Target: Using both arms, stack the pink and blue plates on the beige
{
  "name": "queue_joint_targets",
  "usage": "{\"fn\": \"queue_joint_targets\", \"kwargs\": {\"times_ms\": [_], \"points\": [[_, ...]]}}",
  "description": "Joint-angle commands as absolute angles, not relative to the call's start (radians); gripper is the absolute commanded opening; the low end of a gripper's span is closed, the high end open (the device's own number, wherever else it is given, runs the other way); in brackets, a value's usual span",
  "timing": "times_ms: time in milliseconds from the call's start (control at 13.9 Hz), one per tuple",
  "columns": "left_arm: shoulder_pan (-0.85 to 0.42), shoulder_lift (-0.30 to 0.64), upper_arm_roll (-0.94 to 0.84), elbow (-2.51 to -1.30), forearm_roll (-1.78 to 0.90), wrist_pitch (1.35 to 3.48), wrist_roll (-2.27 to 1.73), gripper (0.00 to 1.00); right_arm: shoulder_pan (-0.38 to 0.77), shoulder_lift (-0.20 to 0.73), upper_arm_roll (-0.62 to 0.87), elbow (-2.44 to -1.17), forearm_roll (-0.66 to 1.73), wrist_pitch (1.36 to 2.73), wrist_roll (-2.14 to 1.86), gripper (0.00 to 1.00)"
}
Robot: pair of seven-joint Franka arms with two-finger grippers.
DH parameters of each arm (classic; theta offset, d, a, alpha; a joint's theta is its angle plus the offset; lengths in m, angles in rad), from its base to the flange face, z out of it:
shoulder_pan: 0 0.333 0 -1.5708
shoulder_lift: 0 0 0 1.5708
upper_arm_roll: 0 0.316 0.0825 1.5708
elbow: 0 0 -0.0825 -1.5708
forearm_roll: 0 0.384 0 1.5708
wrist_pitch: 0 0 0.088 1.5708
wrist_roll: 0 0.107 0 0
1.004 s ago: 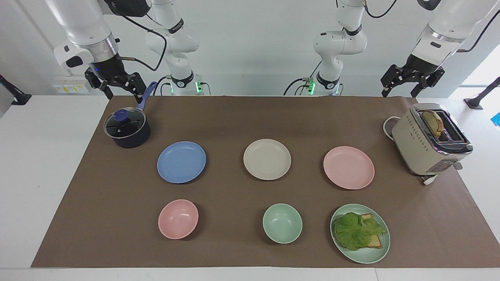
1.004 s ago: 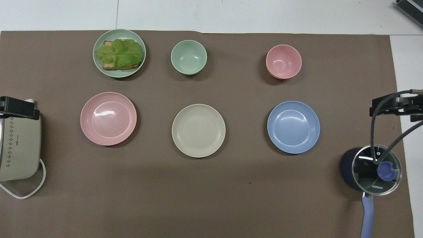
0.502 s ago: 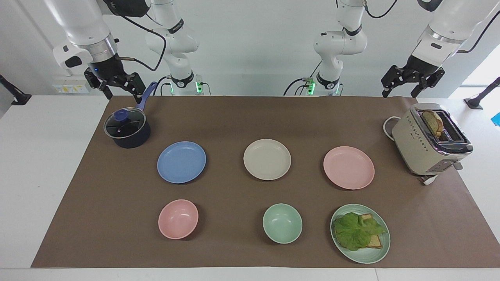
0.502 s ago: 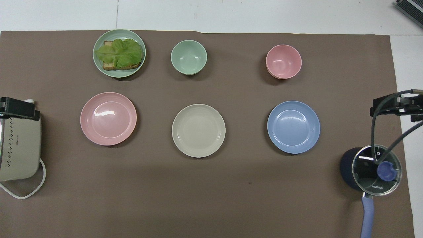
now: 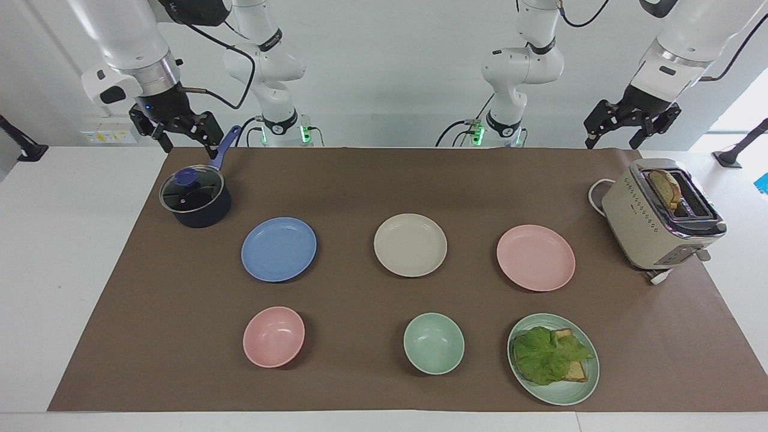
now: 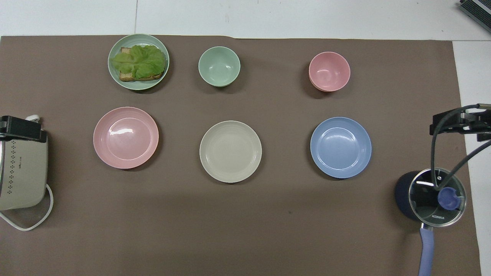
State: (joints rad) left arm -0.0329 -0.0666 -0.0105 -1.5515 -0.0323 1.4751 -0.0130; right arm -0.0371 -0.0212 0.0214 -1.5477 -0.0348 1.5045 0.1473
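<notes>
On the mat: three plates sit in one row, none stacked.
Beige plate (image 5: 410, 245): middle of the row, bare, nothing on it.
Pink plate (image 5: 536, 257): beside the beige one toward the left arm's end, apart from it, flat on the mat.
Blue plate (image 5: 278, 249): beside the beige one toward the right arm's end, apart from it, flat on the mat.
Left gripper (image 5: 616, 135): raised over the mat's edge near the toaster (image 5: 661, 216), fingers spread, holding nothing.
Right gripper (image 5: 184, 141): raised over the pot (image 5: 195, 197), fingers spread, holding nothing.
Done: nothing that shows; both coloured plates lie untouched.
Left to do: by my reading, all of it. Each arm must come down to its near plate, take it by the rim, carry it over and set it on the beige one, one after the other so the two do not meet above it.
Nearby: a pink bowl (image 5: 273, 336), a green bowl (image 5: 434, 343) and a green plate (image 5: 555, 393) with lettuce and toast lie farther from the robots, clear of the row.
</notes>
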Motion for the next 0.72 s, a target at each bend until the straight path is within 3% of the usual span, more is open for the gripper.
{"fn": "queue_joint_targets", "kwargs": {"times_ms": [0,287,646], "points": [[-0.025,-0.094,-0.014,-1.598,-0.043,1.486,-0.012,1.0,-0.048,-0.028,0.025,-1.559,-0.035,1.508,0.152,1.0],[-0.025,-0.086,-0.014,-1.624,-0.043,1.522,-0.012,1.0,-0.054,-0.029,0.025,-1.56,-0.035,1.508,0.137,1.0],[-0.023,-0.078,-0.012,-1.781,-0.043,1.712,-0.011,1.0,-0.054,-0.029,0.026,-1.56,-0.035,1.508,0.137,1.0]]}}
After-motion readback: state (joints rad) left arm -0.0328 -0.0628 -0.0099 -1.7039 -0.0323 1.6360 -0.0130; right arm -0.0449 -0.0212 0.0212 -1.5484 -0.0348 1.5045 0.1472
